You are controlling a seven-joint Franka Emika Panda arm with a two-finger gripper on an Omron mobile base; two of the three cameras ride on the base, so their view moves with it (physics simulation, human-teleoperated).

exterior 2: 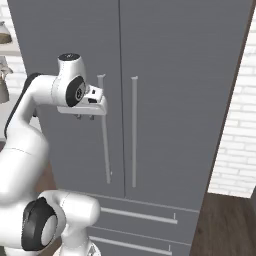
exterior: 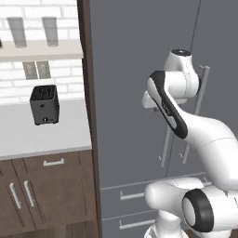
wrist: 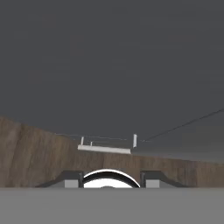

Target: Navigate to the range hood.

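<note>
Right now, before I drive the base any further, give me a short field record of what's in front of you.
ahead: grey fridge, double doors shut, two vertical handles
below doors: drawers with bar handles
left side: pale counter with black toaster, wall shelf above
gripper: raised before the left door, holding nothing
range hood: not visible
floor: dark wood

The grey fridge (exterior 2: 165, 100) is running past the top edge in both base views. The worktop (exterior: 42, 135) and wall shelf (exterior: 39, 49) are being cut by the left edge. The gripper (wrist: 108, 178) is showing its fingers spread apart.
</note>
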